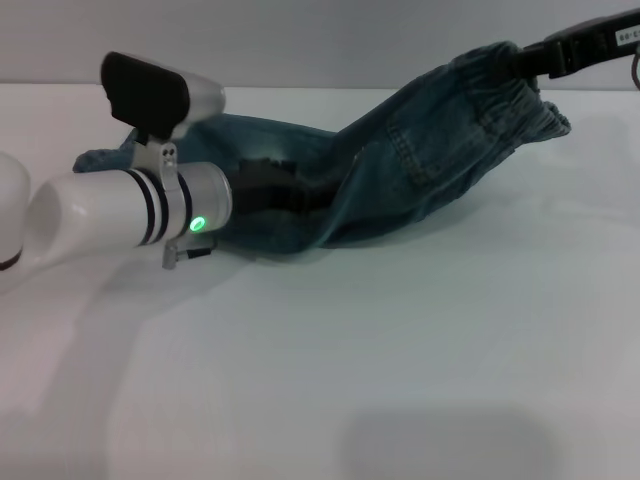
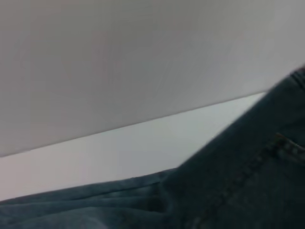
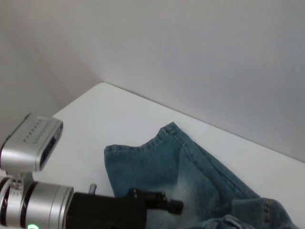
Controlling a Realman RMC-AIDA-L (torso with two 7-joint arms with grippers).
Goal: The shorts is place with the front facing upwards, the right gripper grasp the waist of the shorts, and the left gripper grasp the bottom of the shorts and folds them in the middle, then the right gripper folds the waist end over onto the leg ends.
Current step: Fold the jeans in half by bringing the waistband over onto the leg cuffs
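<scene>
From the head view, the long blue-green denim shorts [image 1: 400, 170] stretch across the white table [image 1: 400, 360], their gathered elastic waistband lifted off the surface at the far right, where the slim black right gripper [image 1: 535, 58] is clamped on it. The leg end lies flat at the left, and the black left gripper [image 1: 275, 193] with its silver-white wrist and glowing green ring lies low against the denim near the middle; whether its fingers are closed on cloth cannot be told here. The left wrist view shows only dark denim [image 2: 238, 191] close up, with a seam and the table edge beyond, and no fingers. The right wrist view looks down on a pale-faded leg [image 3: 157, 167] lying flat near the table corner, the left gripper [image 3: 157, 206] resting beside it. The risk: if the waistband slips from the right clamp mid-carry, the fold collapses short of the hems; a loose left hold would let the legs drag and bunch.
</scene>
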